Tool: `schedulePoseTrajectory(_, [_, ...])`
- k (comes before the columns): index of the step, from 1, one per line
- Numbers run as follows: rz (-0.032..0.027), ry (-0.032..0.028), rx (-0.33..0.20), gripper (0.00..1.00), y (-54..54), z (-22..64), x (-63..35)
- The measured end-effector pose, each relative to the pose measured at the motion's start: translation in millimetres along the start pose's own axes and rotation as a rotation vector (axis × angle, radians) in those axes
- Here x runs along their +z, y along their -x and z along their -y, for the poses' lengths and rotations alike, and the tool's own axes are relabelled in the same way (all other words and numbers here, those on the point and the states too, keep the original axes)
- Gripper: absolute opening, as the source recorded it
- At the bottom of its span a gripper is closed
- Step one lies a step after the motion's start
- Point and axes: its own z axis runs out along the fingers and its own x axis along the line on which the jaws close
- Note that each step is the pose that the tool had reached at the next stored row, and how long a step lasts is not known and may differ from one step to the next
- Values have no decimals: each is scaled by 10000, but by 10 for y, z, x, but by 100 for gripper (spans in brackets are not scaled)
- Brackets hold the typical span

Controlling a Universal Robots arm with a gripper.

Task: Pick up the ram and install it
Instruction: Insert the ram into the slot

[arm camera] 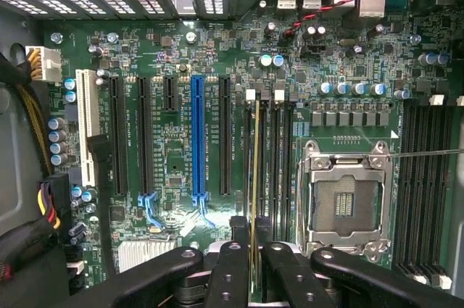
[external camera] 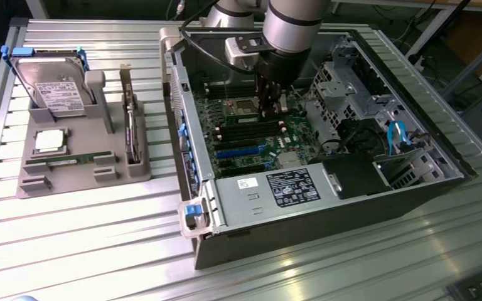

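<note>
Our black fingers (arm camera: 238, 230) pinch the thin green ram stick (arm camera: 254, 167) edge-on over the black memory slots (arm camera: 279, 170). We'd hold it square to its slot and press evenly.

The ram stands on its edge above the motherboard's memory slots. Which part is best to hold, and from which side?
Probably at its top long edge, from straight above, jaws pressing the two flat faces, as the gripper holds the ram now. The stick is thin and upright, and its bottom edge must stay free for the memory slots.
</note>
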Motion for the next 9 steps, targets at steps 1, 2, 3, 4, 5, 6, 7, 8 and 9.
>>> schedulePoseTrajectory(1, [-3,0,0,14,0,0,1])
schedulePoseTrajectory(2, [-3,1,0,14,0,0,2])
schedulePoseTrajectory(3, [-2,0,-1,14,0,0,2])
schedulePoseTrajectory(4, [-2,0,0,14,0,0,2])
schedulePoseTrajectory(5, [-1,0,0,14,0,0,3])
schedulePoseTrajectory(6, [-1,-1,1,14,9,0,6])
schedulePoseTrajectory(7, [-1,-1,1,14,18,-1,9])
schedulePoseTrajectory(8, [-1,-1,0,14,30,-1,13])
schedulePoseTrajectory(9, [-2,0,0,14,39,-1,17])
